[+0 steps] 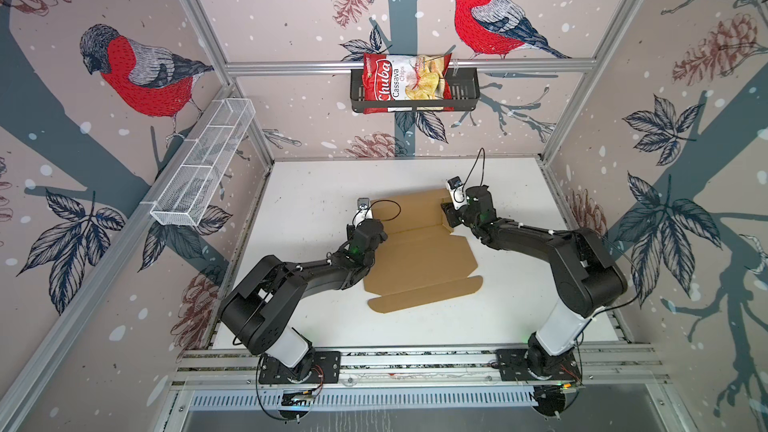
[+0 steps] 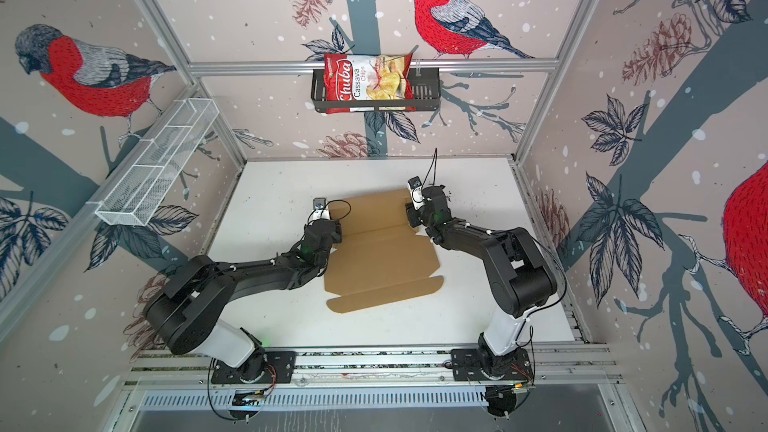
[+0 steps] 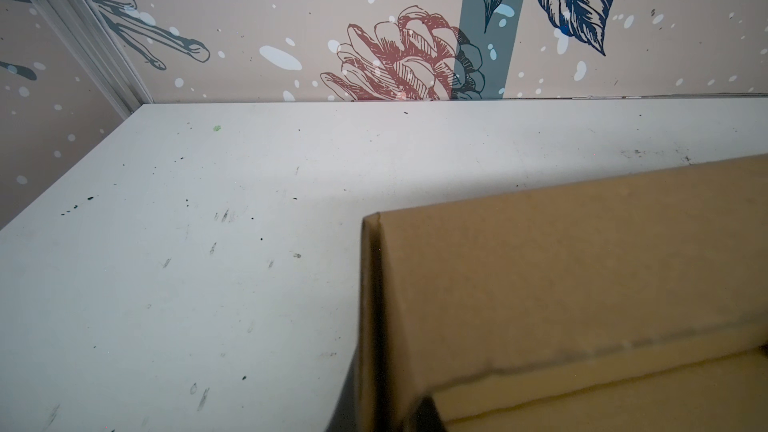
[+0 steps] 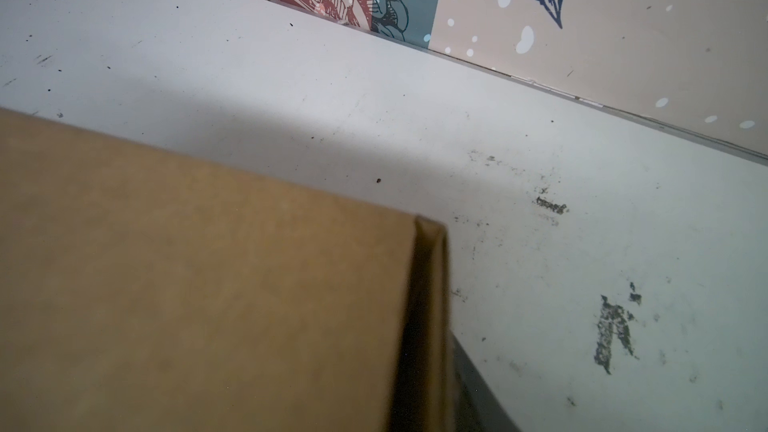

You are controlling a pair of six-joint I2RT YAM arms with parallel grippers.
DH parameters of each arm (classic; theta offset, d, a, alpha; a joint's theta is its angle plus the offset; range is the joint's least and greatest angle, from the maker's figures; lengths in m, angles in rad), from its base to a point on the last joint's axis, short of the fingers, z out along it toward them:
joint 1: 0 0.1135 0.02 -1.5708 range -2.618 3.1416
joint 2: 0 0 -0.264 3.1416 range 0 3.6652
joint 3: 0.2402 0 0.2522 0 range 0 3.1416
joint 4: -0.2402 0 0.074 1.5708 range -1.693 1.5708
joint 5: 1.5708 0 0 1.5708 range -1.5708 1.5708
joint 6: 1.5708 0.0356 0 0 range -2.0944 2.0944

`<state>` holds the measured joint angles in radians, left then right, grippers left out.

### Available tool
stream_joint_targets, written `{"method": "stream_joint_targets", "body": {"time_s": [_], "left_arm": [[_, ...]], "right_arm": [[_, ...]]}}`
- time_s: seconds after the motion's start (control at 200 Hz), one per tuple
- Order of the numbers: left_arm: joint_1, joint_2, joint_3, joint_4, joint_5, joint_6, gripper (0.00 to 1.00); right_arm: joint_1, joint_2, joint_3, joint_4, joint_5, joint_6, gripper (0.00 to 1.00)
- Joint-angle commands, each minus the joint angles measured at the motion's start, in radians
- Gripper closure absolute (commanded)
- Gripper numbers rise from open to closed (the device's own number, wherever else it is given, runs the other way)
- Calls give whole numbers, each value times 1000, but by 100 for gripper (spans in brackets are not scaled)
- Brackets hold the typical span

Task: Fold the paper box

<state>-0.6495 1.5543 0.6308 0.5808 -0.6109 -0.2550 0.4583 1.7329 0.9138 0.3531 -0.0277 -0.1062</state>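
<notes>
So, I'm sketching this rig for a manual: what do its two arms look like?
The left arm and right arm each have bulky matte-black links rising from a white base segment bolted to a black base plate. A thin black cable loops at each wrist beside a small white-and-grey camera module, and green lights glow on the wrists.

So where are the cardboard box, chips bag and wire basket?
cardboard box [image 1: 419, 260], in a top view, flat middle panel
chips bag [image 1: 379, 81], in a top view, red front
wire basket [image 1: 198, 178], in a top view, mesh side wall
</notes>
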Motion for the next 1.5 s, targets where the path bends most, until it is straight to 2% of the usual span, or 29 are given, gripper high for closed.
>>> {"method": "stream_joint_targets", "body": {"time_s": [0.0, 0.2, 0.34, 0.56, 0.61, 0.655, 0.821, 0.936, 1.026, 1.346, 1.496], "left_arm": [[1, 7, -1, -85, 29, 5, 100], [1, 1, -2, -88, 36, -1, 100], [-4, -12, 10, -107, 53, -18, 100], [-6, -19, 30, -138, 64, -32, 100], [-7, -13, 31, -135, 63, -32, 100], [-7, -7, 33, -134, 59, -30, 100], [0, -2, 32, -139, 46, -15, 100], [9, 1, 23, -131, 43, -18, 100], [9, 6, 23, -130, 46, -21, 100], [9, 9, 25, -126, 54, -18, 100], [8, 9, 30, -131, 60, -17, 100]], "right_arm": [[12, -11, -4, -27, 79, 20, 59], [31, -7, -3, -31, 261, 74, 82], [64, 38, 39, -44, 473, 83, 97], [136, 82, 56, 6, 673, 26, 100], [141, 89, 58, 7, 657, 24, 98], [138, 88, 67, -14, 615, 36, 90], [57, 15, 50, -83, 270, 105, 63], [20, -23, 11, -71, 116, 139, 52], [17, -38, -9, -62, 83, 156, 48], [27, -94, -118, 18, 117, 187, 44], [51, -127, -156, 88, 56, 183, 39]]}}
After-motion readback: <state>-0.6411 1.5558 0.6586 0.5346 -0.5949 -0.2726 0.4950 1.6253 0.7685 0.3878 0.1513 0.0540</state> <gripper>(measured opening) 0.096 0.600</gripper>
